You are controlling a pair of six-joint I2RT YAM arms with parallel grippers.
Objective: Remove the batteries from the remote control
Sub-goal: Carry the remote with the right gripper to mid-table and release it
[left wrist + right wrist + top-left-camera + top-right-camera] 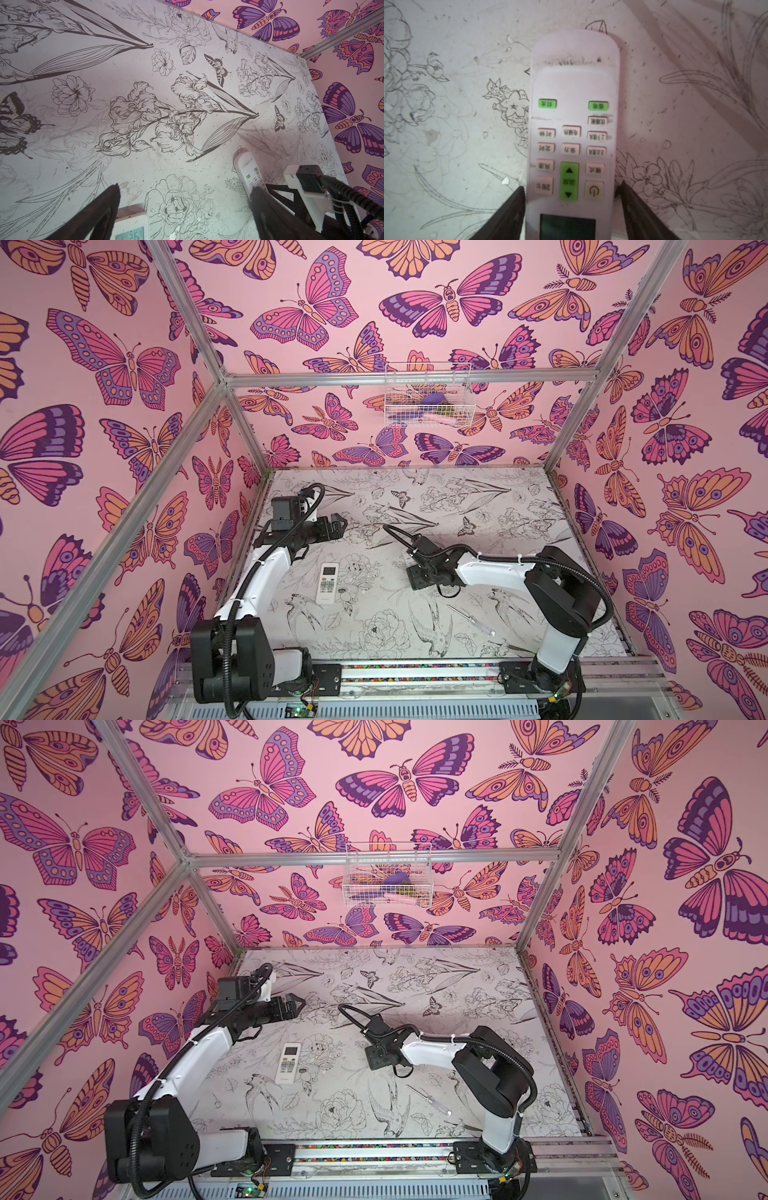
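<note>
A white remote control (575, 83) lies face up on the printed table, its green and white buttons and dark screen showing. My right gripper (572, 185) is open and straddles its screen end, with each jaw just off a side. In both top views this gripper (417, 578) (376, 1058) points down and covers that remote. A second white remote (327, 583) (289, 1064) lies left of centre, its screen (133, 220) reading 26. My left gripper (343, 526) (185, 187) hovers open and empty beyond it. The batteries are hidden.
A thin clear-handled screwdriver (471, 620) (428, 1100) lies on the table near the right arm's base. A white wire basket (428, 396) hangs on the back wall. Pink butterfly walls and aluminium frame posts close in the table (478, 497).
</note>
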